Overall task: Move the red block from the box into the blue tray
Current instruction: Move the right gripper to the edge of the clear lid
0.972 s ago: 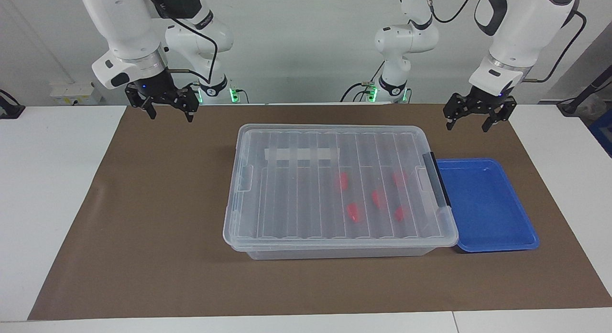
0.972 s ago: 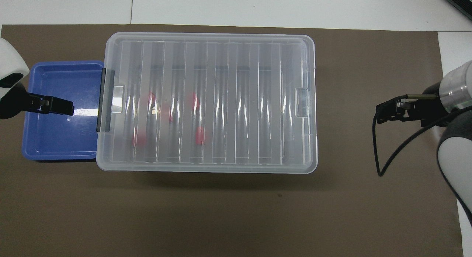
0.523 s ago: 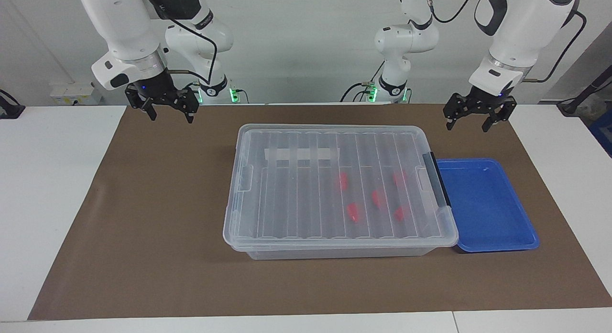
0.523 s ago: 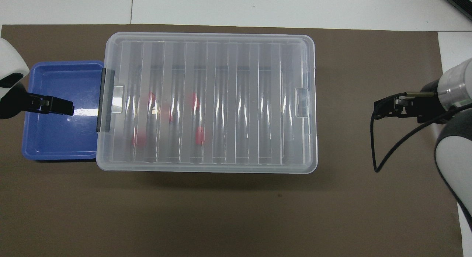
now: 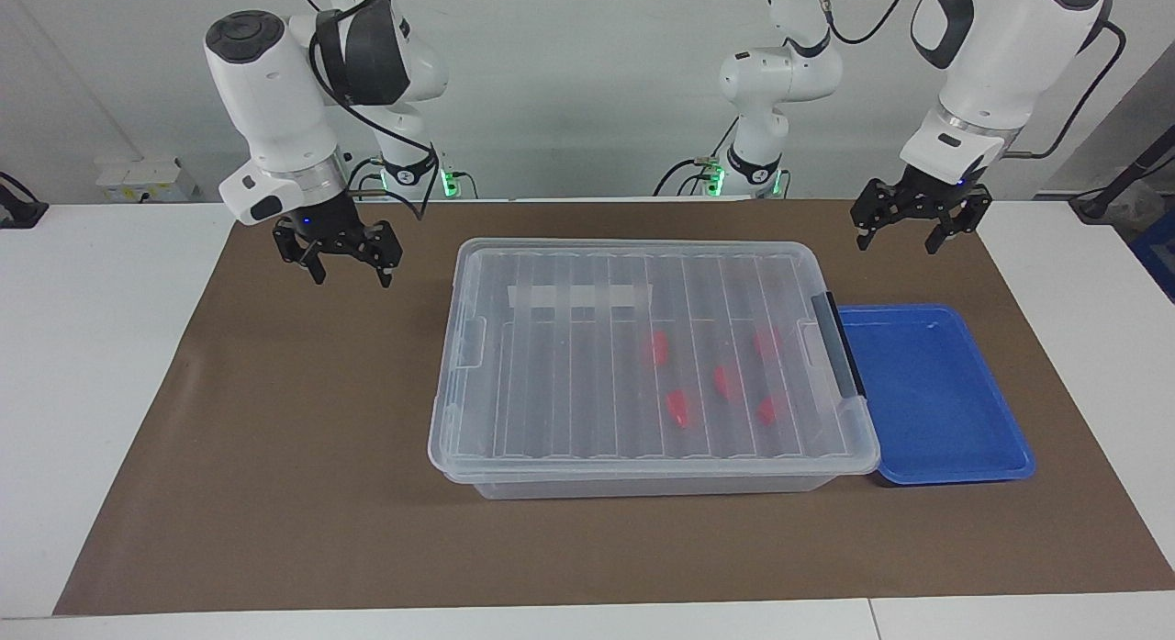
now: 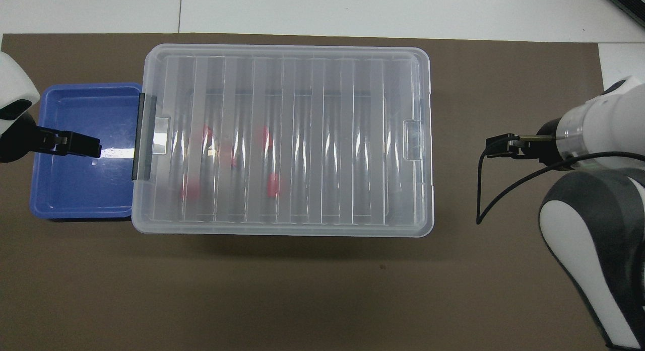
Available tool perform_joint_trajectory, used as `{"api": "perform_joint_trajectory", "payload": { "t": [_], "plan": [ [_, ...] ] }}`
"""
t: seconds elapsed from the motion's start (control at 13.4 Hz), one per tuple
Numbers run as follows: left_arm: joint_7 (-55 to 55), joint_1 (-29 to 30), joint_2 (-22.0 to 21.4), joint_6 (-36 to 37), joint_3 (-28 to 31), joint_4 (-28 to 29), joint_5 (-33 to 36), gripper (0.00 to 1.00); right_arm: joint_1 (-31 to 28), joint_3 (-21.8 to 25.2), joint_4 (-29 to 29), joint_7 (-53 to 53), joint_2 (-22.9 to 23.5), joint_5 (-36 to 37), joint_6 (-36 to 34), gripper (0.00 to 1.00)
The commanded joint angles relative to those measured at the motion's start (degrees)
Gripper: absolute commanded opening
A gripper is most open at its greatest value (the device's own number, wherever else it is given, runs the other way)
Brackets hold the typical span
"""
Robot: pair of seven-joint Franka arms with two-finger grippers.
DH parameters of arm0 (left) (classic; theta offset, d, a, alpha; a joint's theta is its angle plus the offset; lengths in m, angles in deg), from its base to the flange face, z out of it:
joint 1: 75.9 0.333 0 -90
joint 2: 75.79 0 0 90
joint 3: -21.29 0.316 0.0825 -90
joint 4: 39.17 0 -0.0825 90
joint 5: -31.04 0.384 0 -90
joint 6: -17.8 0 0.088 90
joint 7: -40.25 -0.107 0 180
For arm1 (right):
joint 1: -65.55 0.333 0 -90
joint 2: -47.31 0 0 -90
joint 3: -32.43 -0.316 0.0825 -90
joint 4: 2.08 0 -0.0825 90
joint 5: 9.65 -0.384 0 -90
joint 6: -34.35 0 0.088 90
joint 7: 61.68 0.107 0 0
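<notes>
Blocks (image 5: 679, 408), five red ones, lie inside the box (image 5: 643, 456), under its shut clear lid (image 5: 551, 364), toward the latch bar (image 5: 843, 346). The tray (image 5: 936, 397) sits on the mat (image 5: 275, 438) just beside that latch end, toward my left arm's end of the table. My left gripper (image 5: 898, 234) hangs open over the tray, holding nothing. My right gripper (image 5: 349, 268) hangs open over the mat beside the box's plain end, holding nothing.
</notes>
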Motion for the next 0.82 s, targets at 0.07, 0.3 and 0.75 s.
{"api": "perform_joint_trajectory", "payload": {
  "t": [0.07,0.3,0.75],
  "plan": [
    [-0.53,0.02,-1.79,-0.67,0.40,2.14,-0.74,1.00,3.77,-0.25,-3.61,2.54,0.95,-1.21,6.12,0.99],
    [-0.53,0.02,-1.79,-0.67,0.40,2.14,-0.74,1.00,6.85,-0.25,-4.66,7.89,1.57,-1.30,8.24,0.97],
    [-0.53,0.02,-1.79,-0.67,0.40,2.14,-0.74,1.00,7.74,-0.42,-7.30,8.08,1.04,-1.21,8.42,0.85]
  ]
}}
